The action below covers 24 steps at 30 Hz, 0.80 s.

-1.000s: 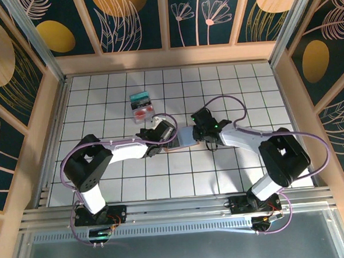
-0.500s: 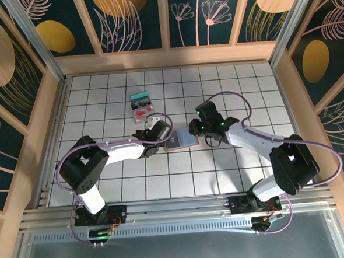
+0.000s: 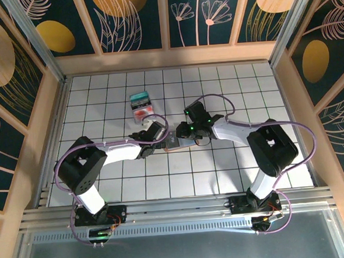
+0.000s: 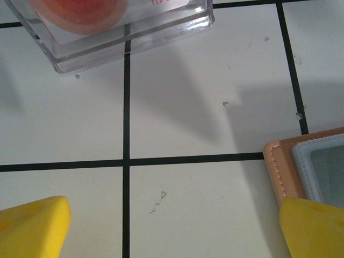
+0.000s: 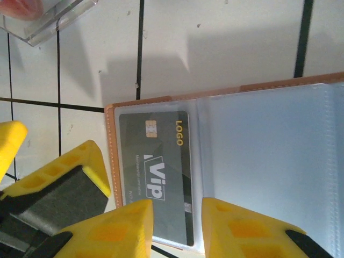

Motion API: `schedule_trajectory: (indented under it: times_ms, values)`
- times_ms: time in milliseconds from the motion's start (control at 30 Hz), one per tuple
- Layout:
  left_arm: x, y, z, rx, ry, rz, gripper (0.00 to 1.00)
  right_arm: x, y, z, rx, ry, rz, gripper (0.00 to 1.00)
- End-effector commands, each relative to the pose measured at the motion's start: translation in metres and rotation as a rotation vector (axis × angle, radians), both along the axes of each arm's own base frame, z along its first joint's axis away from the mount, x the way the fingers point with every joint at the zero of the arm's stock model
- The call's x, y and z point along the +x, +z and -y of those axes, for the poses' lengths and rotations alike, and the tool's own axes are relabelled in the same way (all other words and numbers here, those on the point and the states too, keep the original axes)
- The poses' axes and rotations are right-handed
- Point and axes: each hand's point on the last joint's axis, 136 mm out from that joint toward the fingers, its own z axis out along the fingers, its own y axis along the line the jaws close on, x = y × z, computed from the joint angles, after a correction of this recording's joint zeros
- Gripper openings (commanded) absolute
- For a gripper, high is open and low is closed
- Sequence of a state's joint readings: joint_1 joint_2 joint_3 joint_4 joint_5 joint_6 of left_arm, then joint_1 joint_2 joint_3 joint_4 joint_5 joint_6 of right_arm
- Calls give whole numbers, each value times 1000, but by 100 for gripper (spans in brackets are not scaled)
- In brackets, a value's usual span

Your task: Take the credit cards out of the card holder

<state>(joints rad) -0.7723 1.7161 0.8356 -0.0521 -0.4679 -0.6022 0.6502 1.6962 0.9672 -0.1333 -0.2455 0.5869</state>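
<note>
One card holder [image 5: 258, 156] lies open crosswise; left gripper [image 4: 172, 228] spread wide, right gripper [image 5: 177, 223] narrowly parted.

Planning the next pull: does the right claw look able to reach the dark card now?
Probably yes: the right claw hovers at the dark card, nothing between, though the card holder has it under clear plastic.

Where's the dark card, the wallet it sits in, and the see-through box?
dark card [image 5: 156, 161]: right wrist view, its printed face.
card holder [image 5: 269, 161]: right wrist view, its bare grey pocket.
clear box [image 4: 134, 38]: left wrist view, its front wall.
</note>
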Motion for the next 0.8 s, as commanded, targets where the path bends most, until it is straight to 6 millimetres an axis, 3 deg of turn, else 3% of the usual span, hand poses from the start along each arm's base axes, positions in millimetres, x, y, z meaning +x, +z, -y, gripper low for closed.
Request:
schedule_trajectory:
  times_ms: [0,467,767]
  values:
    - [-2,-2,1,-9,-24,-6,99,2,0,-12,28,21,-15,30]
    - [-11,-30,-2,43,-47,-81,99,-1,-22,-22,22,58,-59,29]
    - [-16,-34,-8,77,-47,-104,99,-1,-20,-28,63,72,-61,26]
